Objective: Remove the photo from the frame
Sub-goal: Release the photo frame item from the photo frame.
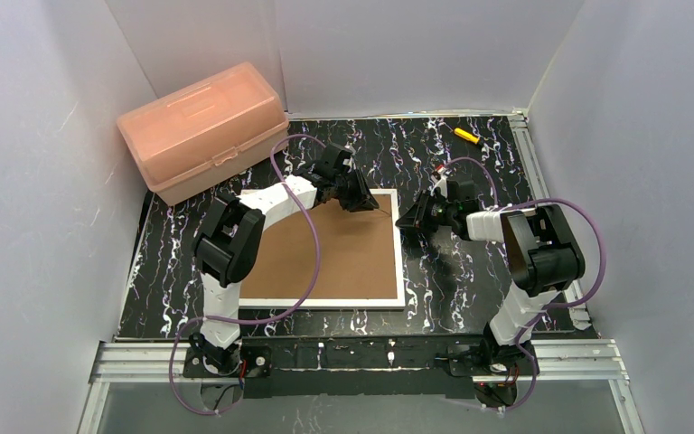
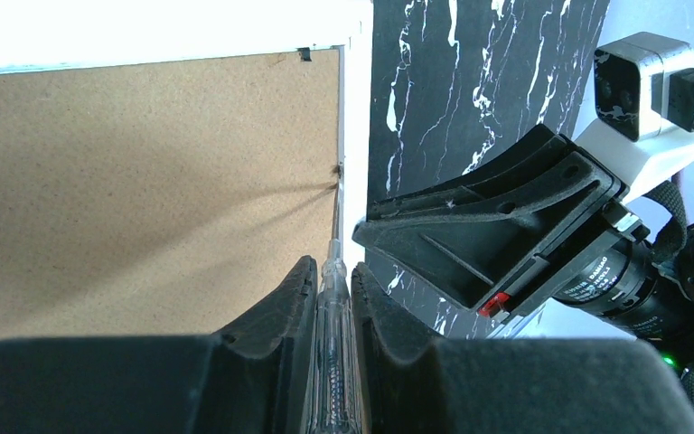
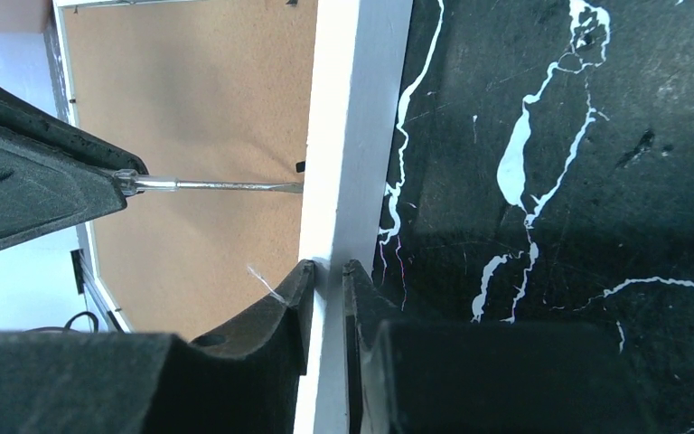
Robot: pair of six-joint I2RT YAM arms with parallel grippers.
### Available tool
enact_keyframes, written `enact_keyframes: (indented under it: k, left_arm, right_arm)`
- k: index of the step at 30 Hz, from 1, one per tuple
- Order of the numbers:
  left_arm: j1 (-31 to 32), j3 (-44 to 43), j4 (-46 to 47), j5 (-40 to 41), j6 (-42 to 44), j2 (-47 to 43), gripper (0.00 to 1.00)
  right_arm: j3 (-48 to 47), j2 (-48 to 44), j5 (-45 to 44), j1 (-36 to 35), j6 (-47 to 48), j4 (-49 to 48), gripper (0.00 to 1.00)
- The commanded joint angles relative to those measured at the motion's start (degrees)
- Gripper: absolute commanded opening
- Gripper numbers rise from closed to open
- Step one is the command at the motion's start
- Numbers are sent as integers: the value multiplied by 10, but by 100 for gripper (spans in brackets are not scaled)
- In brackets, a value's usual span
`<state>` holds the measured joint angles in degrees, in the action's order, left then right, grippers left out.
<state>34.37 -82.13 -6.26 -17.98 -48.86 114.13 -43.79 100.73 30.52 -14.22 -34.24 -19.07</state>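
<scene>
Black marbled tabletop [image 1: 470, 271], white walls [image 1: 398, 54]. Pink plastic box [image 1: 203, 131] upper left; the frame [image 1: 352, 262] lies back-up at centre. Left gripper [image 2: 332, 269] pinches a screwdriver [image 2: 335, 362], tip at the frame's right edge; right gripper [image 3: 327, 271] clamps that white border.

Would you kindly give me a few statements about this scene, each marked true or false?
1. The frame lies with its brown back facing up. True.
2. The left jaws are shut on a clear-handled screwdriver. True.
3. The photo lies in plain view beside the frame. False: no photo shows in any view, and the brown back sits in the frame.
4. The right jaws hang open, touching nothing. False: they are closed on the frame's white border at its right edge.
5. The pink box stands open. False: its lid is shut.
</scene>
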Motion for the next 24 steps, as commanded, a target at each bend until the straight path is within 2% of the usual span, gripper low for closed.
enact_keyframes:
  k: [1,15,20,24]
  left_arm:
    - [1,-13,-20,30,22,-12,0]
    - [-12,-3,-12,32,18,-18,0]
    - [-35,22,27,-25,-20,-23,0]
    - [-42,32,34,-39,-20,-31,0]
  right_arm:
    - [-11,13,6,-5,15,7,25]
    - [-13,12,9,-5,17,10,27]
    - [-14,11,10,-4,19,10,28]
    - [-16,11,10,-5,19,11,29]
